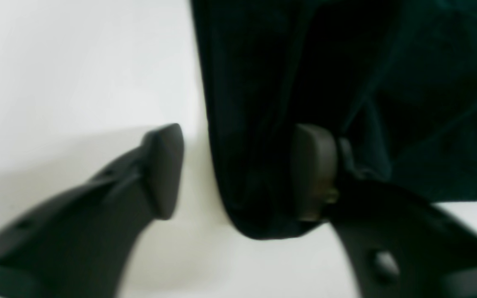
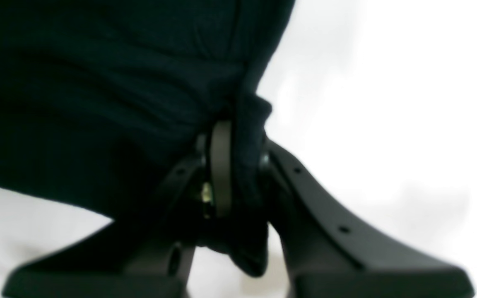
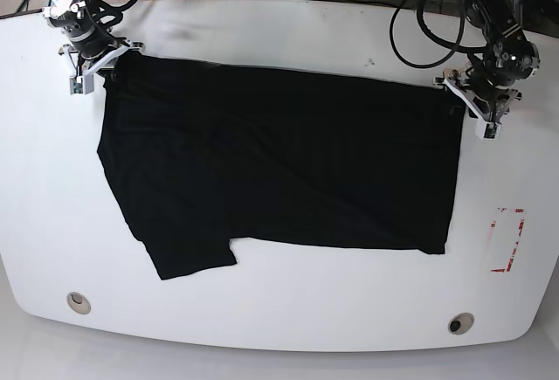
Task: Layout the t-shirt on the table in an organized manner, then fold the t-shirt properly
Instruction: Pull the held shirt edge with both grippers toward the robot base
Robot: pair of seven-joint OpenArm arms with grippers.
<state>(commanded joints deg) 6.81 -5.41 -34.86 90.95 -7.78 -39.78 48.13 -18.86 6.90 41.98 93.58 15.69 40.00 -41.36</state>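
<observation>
T-shirt [image 3: 279,162], black, lies spread across the white tabletop [image 3: 288,35], a sleeve toward the near-left edge. The right pincer [image 2: 238,165] is clenched on a bunched corner of cloth at the far left. The left pincer [image 1: 238,169] is released, one finger [image 1: 315,169] touching the shirt's edge.

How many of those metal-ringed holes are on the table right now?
2: one hole near the front edge of the table, robot's right side; the other hole near the front, robot's left. The t-shirt could hide more.
</observation>
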